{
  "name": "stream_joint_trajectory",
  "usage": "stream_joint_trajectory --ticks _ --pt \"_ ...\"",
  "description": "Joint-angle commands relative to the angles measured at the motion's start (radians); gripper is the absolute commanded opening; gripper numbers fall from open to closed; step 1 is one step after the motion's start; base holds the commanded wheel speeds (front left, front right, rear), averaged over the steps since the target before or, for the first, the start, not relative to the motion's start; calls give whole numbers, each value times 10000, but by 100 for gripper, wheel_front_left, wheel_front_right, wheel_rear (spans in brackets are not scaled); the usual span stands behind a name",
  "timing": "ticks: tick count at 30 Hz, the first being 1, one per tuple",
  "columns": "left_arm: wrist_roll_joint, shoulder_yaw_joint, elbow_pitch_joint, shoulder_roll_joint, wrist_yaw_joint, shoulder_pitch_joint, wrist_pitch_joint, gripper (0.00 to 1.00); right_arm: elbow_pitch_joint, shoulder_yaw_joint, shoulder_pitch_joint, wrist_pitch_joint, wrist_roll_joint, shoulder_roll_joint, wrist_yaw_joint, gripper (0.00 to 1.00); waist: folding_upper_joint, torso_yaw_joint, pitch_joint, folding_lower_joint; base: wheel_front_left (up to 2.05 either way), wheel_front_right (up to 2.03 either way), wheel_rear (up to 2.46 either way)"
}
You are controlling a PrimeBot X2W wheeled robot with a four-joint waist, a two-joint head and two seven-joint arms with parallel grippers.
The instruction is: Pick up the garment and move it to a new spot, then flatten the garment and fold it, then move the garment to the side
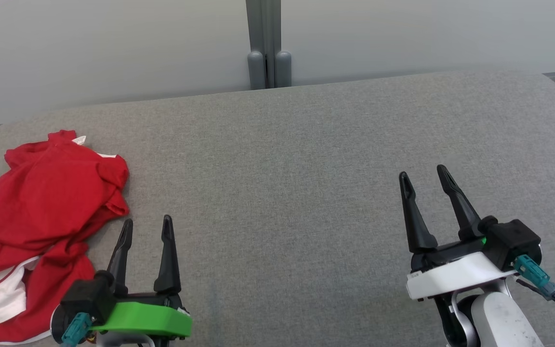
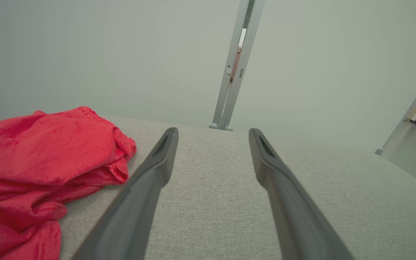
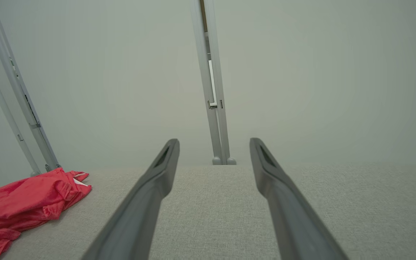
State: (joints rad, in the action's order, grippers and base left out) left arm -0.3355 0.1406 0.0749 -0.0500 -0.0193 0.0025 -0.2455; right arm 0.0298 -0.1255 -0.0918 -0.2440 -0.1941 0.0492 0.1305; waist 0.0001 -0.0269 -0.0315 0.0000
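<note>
While the red garment (image 1: pixel 41 212) lies in a crumpled heap at the left end of the grey bench (image 1: pixel 282 168), both pincers stand wide and hold nothing. In the head view the heap reaches from near the bench's far left corner down to its near edge, with white trim showing low on its near side, white lettering at its left edge and a small white label (image 1: pixel 79 140) at its far tip. The left pincer (image 1: pixel 147 220) sits on a green mount (image 1: pixel 142 320) at the lower left, fingers pointing away from the robot; its left finger (image 1: pixel 122 241) is just beside the heap's right edge, but it does not touch the cloth. The left wrist view shows the same pincer (image 2: pixel 213 130) over bare grey fabric, with the garment (image 2: pixel 42 151) to the left of its left finger, folds bunched near the tip. The right pincer (image 1: pixel 422 171) sits on a white mount (image 1: pixel 451 277) at the lower right, tilted a little leftward, well apart from the garment, with bare bench between. In the right wrist view its fingers (image 3: pixel 150 202) spread over the bench and the garment (image 3: pixel 24 202) lies far off at the lower left. Behind the bench stands a pale wall (image 1: pixel 113 48) with a grey post (image 1: pixel 269 43) rising near the middle.
</note>
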Motion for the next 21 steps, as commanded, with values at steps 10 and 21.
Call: stream_joint_trajectory --ticks 10,21 --pt "-27 42 184 -13 -70 155 -216 100 337 -94 12 -226 267 23 3 100 -1 -52 6 0 0 0 0" --pt "-224 17 269 -12 -141 127 -193 100 490 -50 -27 -220 121 22 3 100 -1 -23 39 0 0 0 0"
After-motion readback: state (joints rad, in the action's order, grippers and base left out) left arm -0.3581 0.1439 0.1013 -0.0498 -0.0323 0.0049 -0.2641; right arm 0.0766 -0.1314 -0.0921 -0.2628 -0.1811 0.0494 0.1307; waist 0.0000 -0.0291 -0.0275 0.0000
